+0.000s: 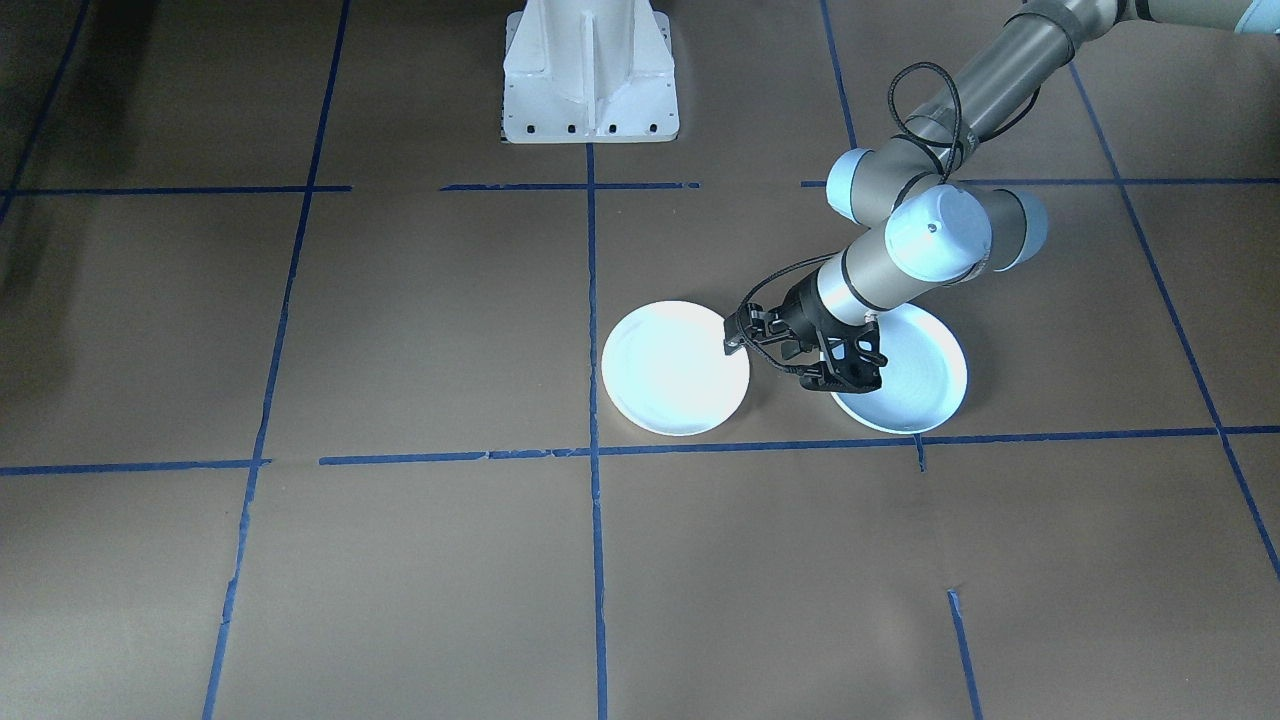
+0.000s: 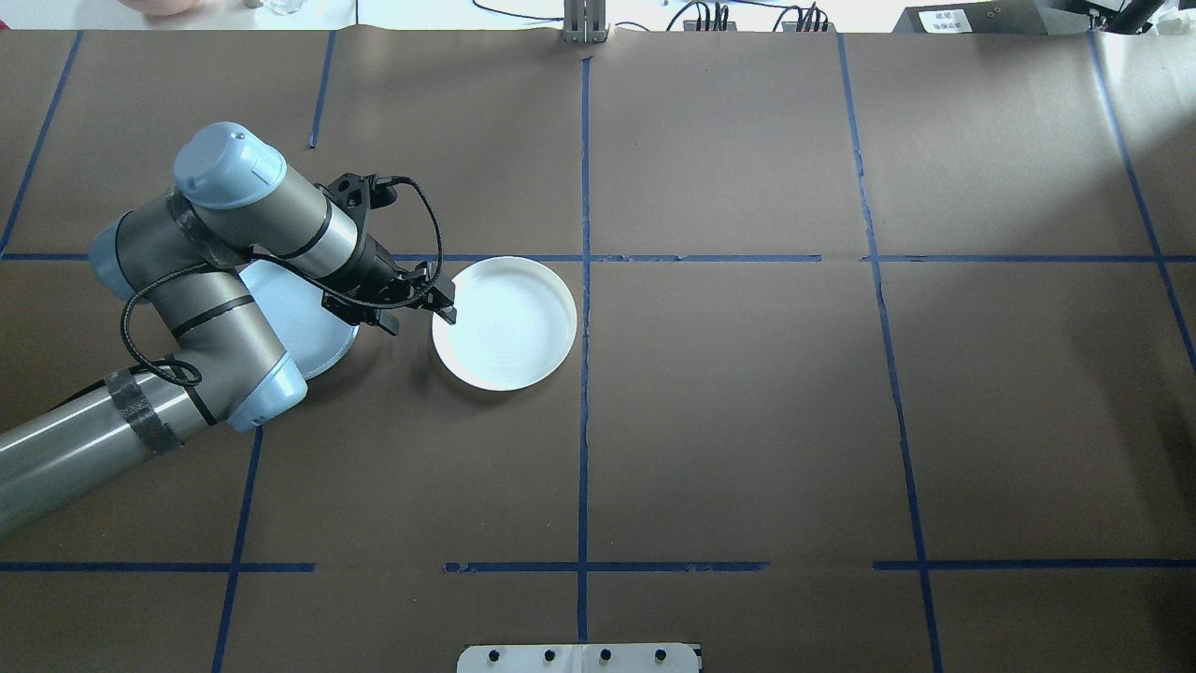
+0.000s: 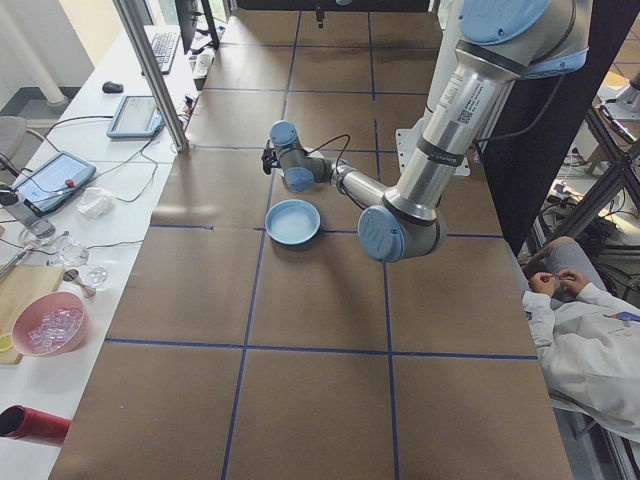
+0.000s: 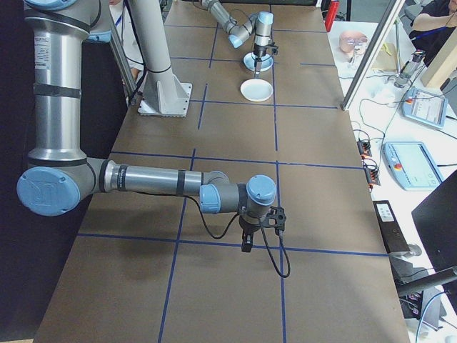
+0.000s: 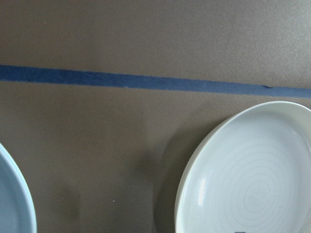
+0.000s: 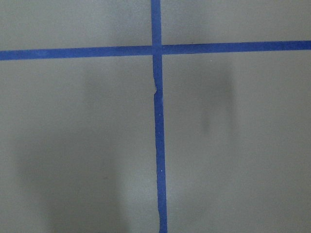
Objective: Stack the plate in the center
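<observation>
The center plate point(image 2: 509, 327), round, white and low-rimmed, lies flat on the brown table just left of the middle tape line. It also shows in the front view point(image 1: 665, 375) and at the lower right of the left wrist view point(image 5: 252, 179). A second, bluish plate point(image 2: 299, 322) lies to its left, partly under my left arm point(image 1: 920, 375). My left gripper point(image 2: 448, 313) reaches slantwise from over that plate, and one dark tip point(image 1: 730, 346) meets the center plate's near rim. The fingers look open. I cannot tell whether they pinch the rim. My right gripper point(image 4: 246, 246) hangs far off over bare table, and I cannot tell its state.
Blue tape lines point(image 2: 584, 421) divide the brown table into squares. The white robot base point(image 1: 590, 70) stands at the robot's edge. A person point(image 3: 590, 340) sits beside the table, and a side bench point(image 3: 60, 200) holds tablets, a pink bowl and cables.
</observation>
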Robot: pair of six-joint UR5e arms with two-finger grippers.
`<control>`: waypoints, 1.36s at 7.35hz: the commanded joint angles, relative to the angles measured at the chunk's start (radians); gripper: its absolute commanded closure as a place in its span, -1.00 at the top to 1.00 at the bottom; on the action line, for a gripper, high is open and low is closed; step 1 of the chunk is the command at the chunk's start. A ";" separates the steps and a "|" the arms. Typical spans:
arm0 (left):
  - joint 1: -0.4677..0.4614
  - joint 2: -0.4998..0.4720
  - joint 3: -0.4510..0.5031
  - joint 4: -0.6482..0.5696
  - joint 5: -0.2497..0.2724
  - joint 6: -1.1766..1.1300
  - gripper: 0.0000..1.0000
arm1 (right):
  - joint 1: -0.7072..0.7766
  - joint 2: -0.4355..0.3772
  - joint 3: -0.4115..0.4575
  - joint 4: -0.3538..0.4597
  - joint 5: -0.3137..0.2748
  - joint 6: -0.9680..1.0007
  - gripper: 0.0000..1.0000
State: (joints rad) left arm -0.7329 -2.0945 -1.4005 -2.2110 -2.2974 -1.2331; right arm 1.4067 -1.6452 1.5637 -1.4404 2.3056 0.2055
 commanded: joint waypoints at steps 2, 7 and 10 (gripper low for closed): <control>0.013 -0.013 0.018 -0.001 0.003 0.000 0.61 | 0.001 0.001 -0.001 0.000 0.000 0.000 1.00; 0.032 -0.030 0.040 -0.003 0.016 0.000 0.24 | 0.000 0.001 -0.001 0.000 0.000 0.000 1.00; 0.032 -0.030 0.043 -0.001 0.015 -0.002 -1.00 | 0.000 0.001 -0.001 0.000 0.000 0.000 1.00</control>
State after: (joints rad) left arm -0.7008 -2.1244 -1.3593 -2.2128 -2.2818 -1.2337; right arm 1.4071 -1.6449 1.5631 -1.4404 2.3056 0.2055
